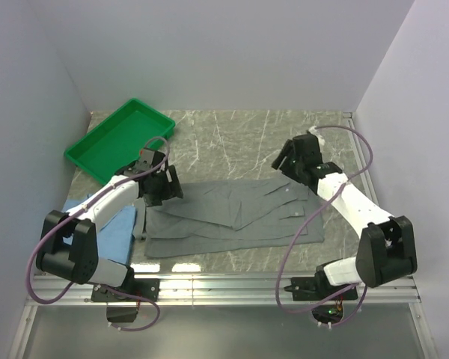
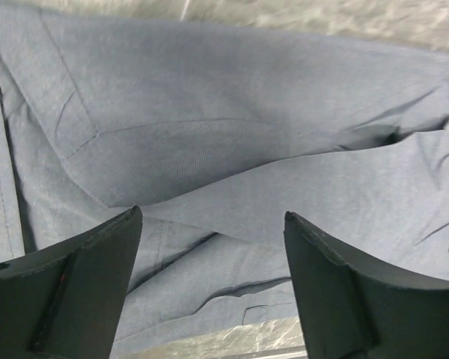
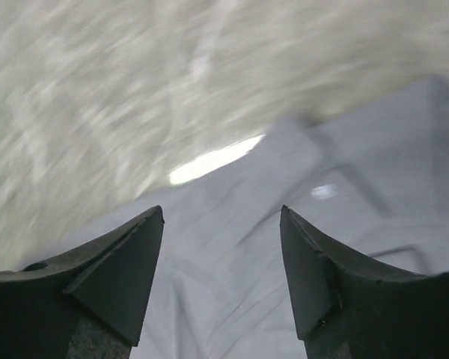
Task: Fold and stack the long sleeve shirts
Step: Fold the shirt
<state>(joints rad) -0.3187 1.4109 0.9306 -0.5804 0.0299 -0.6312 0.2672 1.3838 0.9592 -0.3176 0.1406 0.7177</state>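
While spread wide, left claw [image 2: 213,217] and right claw [image 3: 223,213] hang over the grey shirt [image 1: 232,217].

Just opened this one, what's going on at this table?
Two robot arms are working on a grey shirt, which lies spread and partly folded on the table. The left end effector is open above its left end and the right end effector is open above its right end; neither holds cloth. A light blue shirt lies near left, partly under the left arm. A green tray sits back left.
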